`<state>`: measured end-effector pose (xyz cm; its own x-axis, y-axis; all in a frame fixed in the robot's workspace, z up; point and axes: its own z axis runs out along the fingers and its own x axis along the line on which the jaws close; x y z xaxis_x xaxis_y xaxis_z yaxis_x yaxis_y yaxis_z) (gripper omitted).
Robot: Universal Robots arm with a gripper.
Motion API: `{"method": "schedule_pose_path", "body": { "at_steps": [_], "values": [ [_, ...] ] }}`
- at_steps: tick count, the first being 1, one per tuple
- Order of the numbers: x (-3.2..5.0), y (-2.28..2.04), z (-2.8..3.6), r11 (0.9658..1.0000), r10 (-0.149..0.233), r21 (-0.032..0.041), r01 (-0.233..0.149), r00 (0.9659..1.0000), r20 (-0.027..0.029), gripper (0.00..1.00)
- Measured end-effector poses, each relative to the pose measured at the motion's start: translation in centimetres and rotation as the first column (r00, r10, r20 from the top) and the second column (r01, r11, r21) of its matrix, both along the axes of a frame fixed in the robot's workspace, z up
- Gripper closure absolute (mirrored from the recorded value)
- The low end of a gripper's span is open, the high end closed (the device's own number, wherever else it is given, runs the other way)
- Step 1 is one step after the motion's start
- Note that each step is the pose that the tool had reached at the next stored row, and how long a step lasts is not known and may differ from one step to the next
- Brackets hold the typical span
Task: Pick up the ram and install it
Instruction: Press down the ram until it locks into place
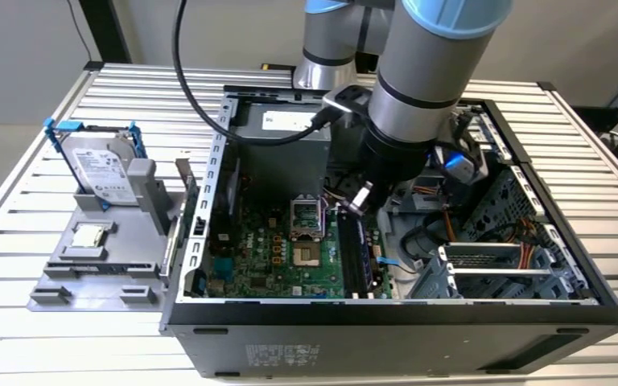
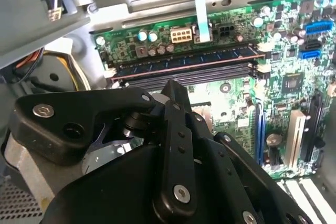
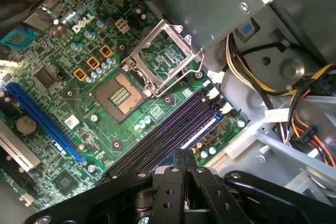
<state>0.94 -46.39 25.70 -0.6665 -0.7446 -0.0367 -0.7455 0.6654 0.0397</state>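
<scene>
The ram [image 2: 184,59] stands seated on edge in one of the long memory slots [image 3: 157,140] of the green motherboard [image 2: 231,98], its dark blue length level with the slot ends in the second wrist view. No label on it can be made out. The gripper [image 2: 173,85] hangs just beside it, over the neighbouring slots, apart from the stick. In the first wrist view the gripper [image 3: 184,153] is narrow, its two finger bars lying side by side.

In the exterior view the gripper [image 1: 357,197] reaches down into the middle of the open computer case [image 1: 395,322], which lies on its side at the frame's centre and lower right. The case holds the motherboard, a processor socket [image 3: 118,93] with its metal frame raised, a grey power supply [image 1: 282,129] bearing a white printed label, and orange and yellow cables [image 3: 310,124].

At the exterior view's left a silver hard drive [image 1: 100,169] in a blue frame, also white-labelled, stands in a grey holder [image 1: 94,273] on the slatted table [image 1: 30,338].
</scene>
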Motion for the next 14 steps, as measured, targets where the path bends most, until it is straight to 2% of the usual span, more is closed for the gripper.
{"method": "schedule_pose_path", "body": {
  "at_steps": [3, 5, 10, 14],
  "values": [
    [0.0, 0.01, -0.02, 0.9995, 0.031, 0.0017, -0.031, 0.9995, 0.011, 1.0],
    [0.01, 0.0, -0.01, 0.9985, 0.054, 0.0013, -0.054, 0.9984, 0.0158, 1.0],
    [0.01, 0.0, 0.0, 0.994, 0.109, 0.0009, -0.109, 0.9938, 0.018, 1.0],
    [0.03, 0.0, 0.0, 0.9873, 0.159, 0.0003, -0.159, 0.987, 0.023, 1.0]
  ]
}}
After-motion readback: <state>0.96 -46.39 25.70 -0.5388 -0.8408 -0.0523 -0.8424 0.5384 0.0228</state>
